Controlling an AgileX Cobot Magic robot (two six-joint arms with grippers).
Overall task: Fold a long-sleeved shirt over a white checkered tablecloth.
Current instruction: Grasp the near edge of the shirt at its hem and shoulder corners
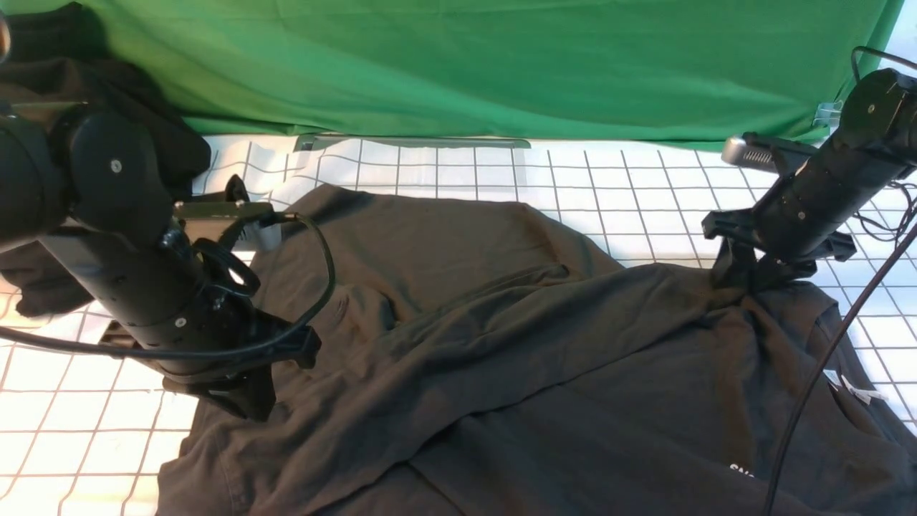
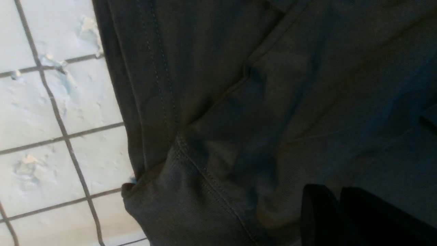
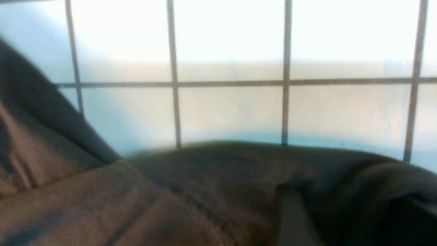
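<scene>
Charcoal-black folds of the long-sleeved shirt [image 1: 501, 373] fill the area nearest the front camera, running off the bottom of that view and spreading across the white checkered tablecloth [image 1: 430, 168]. One broad layer lies diagonally over the garment, its edge rising from the lower left toward the right gripper [image 1: 741, 287], while flatter cloth extends beyond it toward the far side. Part of the white lettering [image 1: 741, 470] shows near the bottom, and small white labels [image 1: 852, 387] lie toward the right side. Low over the shirt's left part hangs the left gripper [image 1: 259, 412], its fingertips brought together, with no fabric visibly pinched between them; whether they touch the cloth beneath is unclear. The right gripper is down at the shirt's far right portion, its fingers apart with bunched fabric between them, not clenched on it. Seams and a folded edge show close up in the left wrist view. At the far left sits a rumpled heap of black cloth [image 1: 93, 122], and a green cloth backdrop [image 1: 487, 68] hangs behind the tablecloth.
</scene>
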